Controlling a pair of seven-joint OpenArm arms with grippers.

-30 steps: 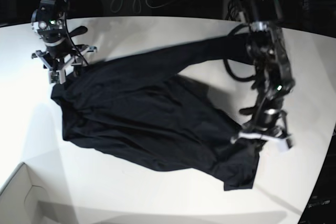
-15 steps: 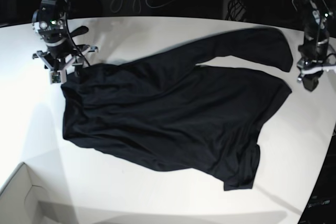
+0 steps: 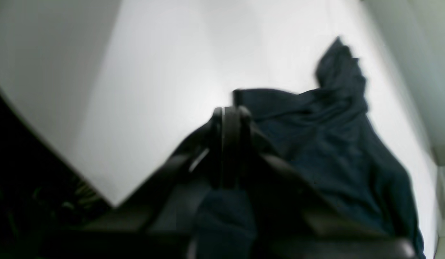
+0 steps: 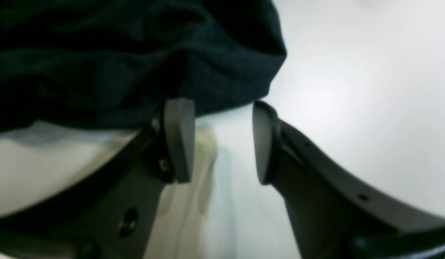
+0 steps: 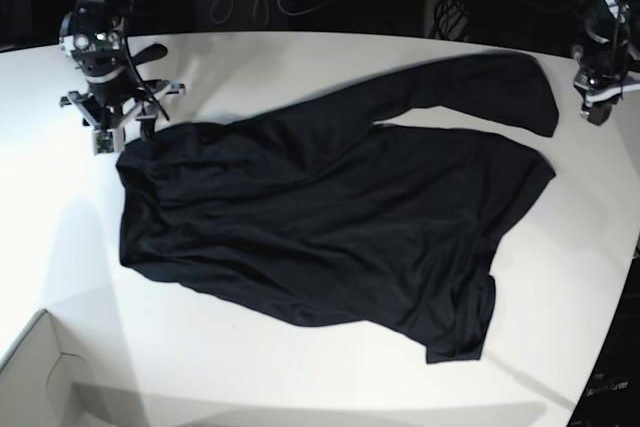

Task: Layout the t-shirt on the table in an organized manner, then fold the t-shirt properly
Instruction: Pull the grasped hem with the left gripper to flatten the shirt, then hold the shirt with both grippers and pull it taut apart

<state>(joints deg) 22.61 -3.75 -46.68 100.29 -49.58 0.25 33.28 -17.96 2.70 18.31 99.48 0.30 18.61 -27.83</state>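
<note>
Black cloth, the t-shirt, now lies spread across the middle of the white bench, one sleeve reaching toward the upper right of the base view. A second ago the lower right part was bunched up under the left hand; that side has since been drawn out toward the right edge and let fall, so the body reads wider and flatter.

Left hand has lifted clear to the far upper right, beside the sleeve end, not touching it. Its fingers are pressed together and, in its own wrist view, nothing sits between them.

Right hand has stayed at the upper left corner of the shirt. Its fingers stand partly apart with bare bench between them, cloth edge just above, not pinched.

Judgement: layout is well along but not finished. Lower hem still wrinkled and skewed at lower right; sleeve needs straightening before any fold.
</note>
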